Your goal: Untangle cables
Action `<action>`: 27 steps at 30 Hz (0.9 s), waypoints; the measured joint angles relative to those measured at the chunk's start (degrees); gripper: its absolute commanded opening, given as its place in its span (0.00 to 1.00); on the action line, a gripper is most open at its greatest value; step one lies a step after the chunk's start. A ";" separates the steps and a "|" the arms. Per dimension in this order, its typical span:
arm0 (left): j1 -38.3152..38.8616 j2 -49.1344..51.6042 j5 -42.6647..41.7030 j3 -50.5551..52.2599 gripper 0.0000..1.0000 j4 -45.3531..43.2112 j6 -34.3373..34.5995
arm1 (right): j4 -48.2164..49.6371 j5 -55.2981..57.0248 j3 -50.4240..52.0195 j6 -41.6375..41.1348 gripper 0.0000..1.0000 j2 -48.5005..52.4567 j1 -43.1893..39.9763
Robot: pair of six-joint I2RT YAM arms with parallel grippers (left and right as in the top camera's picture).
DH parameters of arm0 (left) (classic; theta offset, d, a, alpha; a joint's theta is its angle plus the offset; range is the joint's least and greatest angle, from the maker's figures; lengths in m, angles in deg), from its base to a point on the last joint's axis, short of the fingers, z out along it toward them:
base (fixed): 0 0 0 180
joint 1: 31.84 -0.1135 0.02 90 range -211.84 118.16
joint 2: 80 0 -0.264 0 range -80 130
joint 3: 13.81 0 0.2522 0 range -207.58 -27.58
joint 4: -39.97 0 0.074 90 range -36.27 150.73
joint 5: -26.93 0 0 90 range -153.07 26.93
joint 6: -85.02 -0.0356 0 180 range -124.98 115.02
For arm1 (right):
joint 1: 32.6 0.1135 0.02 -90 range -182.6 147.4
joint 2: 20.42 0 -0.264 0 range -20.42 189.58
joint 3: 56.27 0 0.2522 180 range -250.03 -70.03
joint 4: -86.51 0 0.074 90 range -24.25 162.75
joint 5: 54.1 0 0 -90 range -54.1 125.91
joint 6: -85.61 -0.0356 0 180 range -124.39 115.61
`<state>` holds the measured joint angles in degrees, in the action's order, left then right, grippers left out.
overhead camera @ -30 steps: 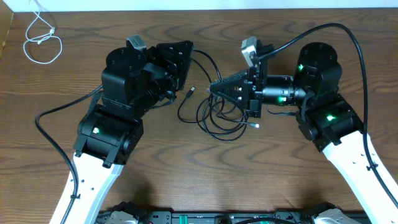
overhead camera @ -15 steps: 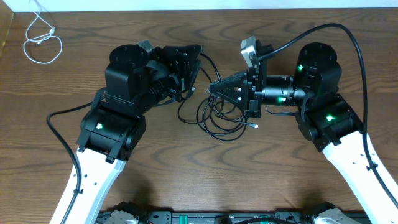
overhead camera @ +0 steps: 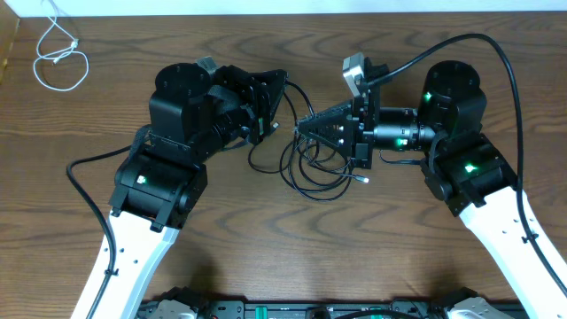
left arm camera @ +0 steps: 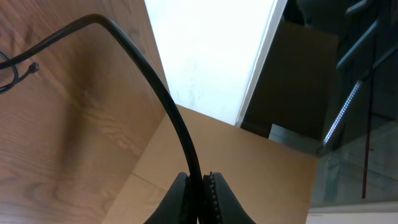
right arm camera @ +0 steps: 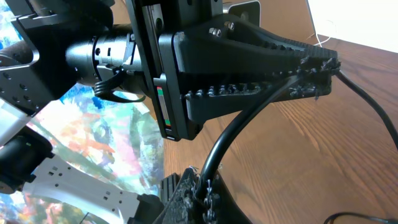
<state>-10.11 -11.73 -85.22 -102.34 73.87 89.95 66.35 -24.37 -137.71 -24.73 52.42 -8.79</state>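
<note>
Pinched shut with the left gripper (left arm camera: 199, 186) on a black cable (left arm camera: 168, 106); same with the right gripper (right arm camera: 202, 193) on a second black cable (right arm camera: 219, 152), probably from the same knot. Holding opposite sides to tease apart the tangle (overhead camera: 314, 173) on the table (overhead camera: 266, 248). Off in the corner, the white cable (overhead camera: 58, 58), separate.

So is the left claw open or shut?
Shut: the left gripper pinches a black cable, no gap beside it.

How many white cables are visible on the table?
1. The white cable lies looped at the far left corner, away from the black cables in the middle; another may be hidden.
</note>
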 measured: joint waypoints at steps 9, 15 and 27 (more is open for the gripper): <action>0.04 0.00 3.21 0.11 0.07 -3.30 -8.24 | -2.93 0.72 0.00 0.35 0.14 -0.02 0.00; 0.04 -0.31 4.00 0.22 0.08 -17.29 -21.20 | -8.15 4.76 0.00 0.31 0.36 -0.09 0.00; -3.89 -2.16 16.39 0.22 0.07 -18.78 -43.10 | -16.28 12.55 0.00 1.77 0.61 -0.15 0.00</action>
<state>-14.00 -13.89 -68.83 -102.12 55.10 46.85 50.07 -11.82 -137.71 -22.96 52.26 -8.79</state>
